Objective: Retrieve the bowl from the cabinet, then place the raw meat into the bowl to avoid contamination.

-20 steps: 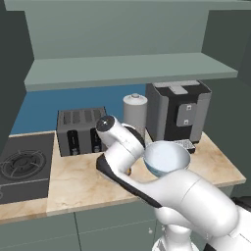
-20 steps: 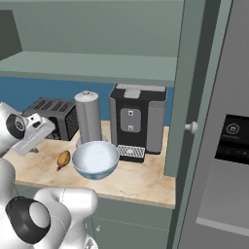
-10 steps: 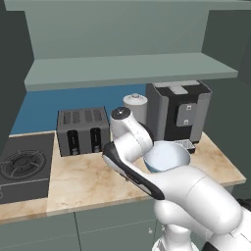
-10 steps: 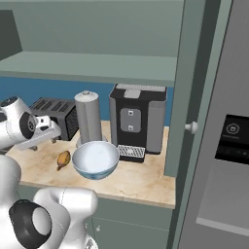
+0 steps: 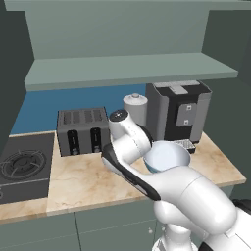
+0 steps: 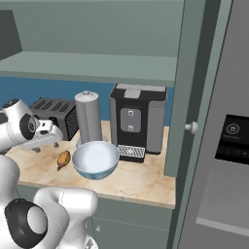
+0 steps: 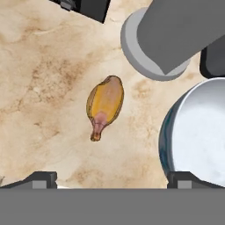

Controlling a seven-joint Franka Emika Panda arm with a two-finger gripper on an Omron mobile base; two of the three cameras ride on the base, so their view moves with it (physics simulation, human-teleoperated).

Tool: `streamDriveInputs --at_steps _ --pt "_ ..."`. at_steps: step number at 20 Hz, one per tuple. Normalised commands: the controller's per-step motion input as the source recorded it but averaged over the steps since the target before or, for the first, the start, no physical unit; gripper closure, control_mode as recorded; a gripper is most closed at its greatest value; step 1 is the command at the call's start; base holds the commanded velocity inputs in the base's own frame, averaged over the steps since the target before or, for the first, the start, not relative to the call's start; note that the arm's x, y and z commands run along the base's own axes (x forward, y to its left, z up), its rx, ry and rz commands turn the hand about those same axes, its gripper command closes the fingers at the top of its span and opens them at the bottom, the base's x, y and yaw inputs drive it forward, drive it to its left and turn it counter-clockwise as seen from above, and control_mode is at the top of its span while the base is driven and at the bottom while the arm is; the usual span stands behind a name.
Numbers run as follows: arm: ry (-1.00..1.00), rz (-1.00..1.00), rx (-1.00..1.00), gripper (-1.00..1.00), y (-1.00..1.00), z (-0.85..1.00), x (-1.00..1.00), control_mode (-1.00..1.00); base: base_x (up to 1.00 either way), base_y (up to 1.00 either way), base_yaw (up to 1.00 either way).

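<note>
The gripper (image 7: 112,178) hung spread wide above the raw meat (image 7: 105,104) on the tabletop (image 7: 39,88), the bowl (image 7: 197,132) at its three o'clock.

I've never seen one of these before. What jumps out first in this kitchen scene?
Probably the pale bowl, sitting empty on the marble counter in front of the grey canister and black coffee machine. Just left of it lies the raw meat, a small orange-brown drumstick, with the open gripper hovering over it.
</note>
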Motion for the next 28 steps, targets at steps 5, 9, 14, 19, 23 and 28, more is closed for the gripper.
streamDriveInputs --at_steps 5,9,14,19,23,28 --pt "0.09 -0.15 0.04 -1.0 -0.21 -0.03 0.01 -1.0 0.0 0.0 0.0" --pt "0.0 -0.11 0.01 -1.0 0.0 -0.15 0.0 -1.0 0.0 0.0 0.0" --pt "0.01 -0.07 0.05 -1.0 0.03 -0.17 0.04 -1.0 0.0 0.0 0.0" --pt "0.06 -0.08 0.12 -1.0 0.01 -0.22 0.12 -1.0 0.0 0.0 0.0" --pt "0.03 -0.08 0.09 -1.0 0.01 -0.08 0.23 -1.0 0.0 0.0 0.0" --pt "0.0 -0.05 0.0 -1.0 0.14 -0.13 0.33 -1.0 0.0 0.0 0.0"
